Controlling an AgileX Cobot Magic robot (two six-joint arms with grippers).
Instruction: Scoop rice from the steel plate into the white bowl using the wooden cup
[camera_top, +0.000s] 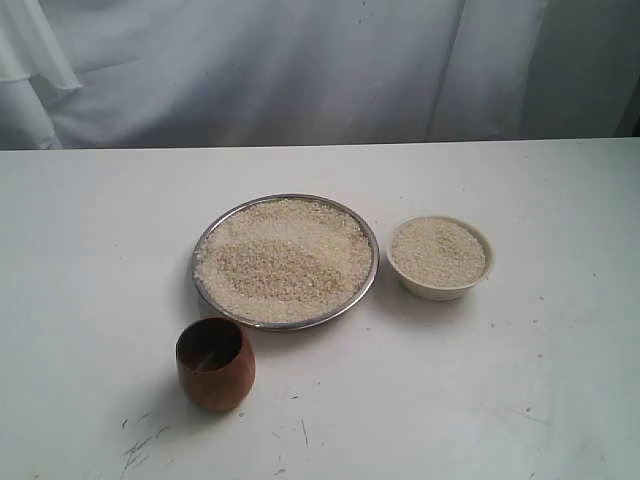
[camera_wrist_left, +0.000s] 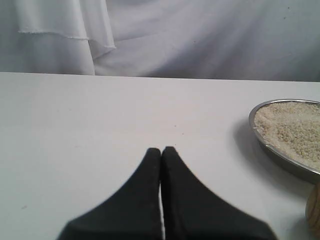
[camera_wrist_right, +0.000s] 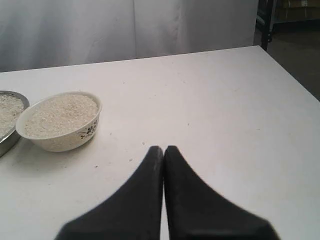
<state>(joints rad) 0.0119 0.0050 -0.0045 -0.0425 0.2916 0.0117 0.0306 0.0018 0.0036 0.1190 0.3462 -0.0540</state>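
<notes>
The left gripper (camera_wrist_left: 161, 150) has its two black fingers pressed together, with nothing between them. The right gripper (camera_wrist_right: 164, 149) is the same: fingers closed tight and holding nothing. Both hang over bare table, and neither shows in the exterior view.

The white bowl (camera_wrist_right: 60, 142) has a small dark flower print (camera_wrist_right: 87, 132) on its side. Only the right wrist view shows it.

In the exterior view the steel plate (camera_top: 197, 262) sits in the middle of the table (camera_top: 520, 400). It is heaped with rice (camera_top: 285, 260). The white bowl is just beside the plate at 3 o'clock, not touching it, and it is full of rice too. The wooden cup (camera_top: 215, 365) stands upright near the plate at 7 o'clock, with its dark mouth facing up.

The table is white and a bit scuffed, with little dark marks (camera_top: 140, 445) near the cup. A white cloth (camera_top: 300, 70) hangs in folds behind it.

The right wrist view alone shows the table's far corner, with a dark floor (camera_wrist_right: 295, 65) and a metal frame (camera_wrist_right: 265, 25) past it. The left wrist view shows the plate's shiny rim and a thin slice of the cup.
</notes>
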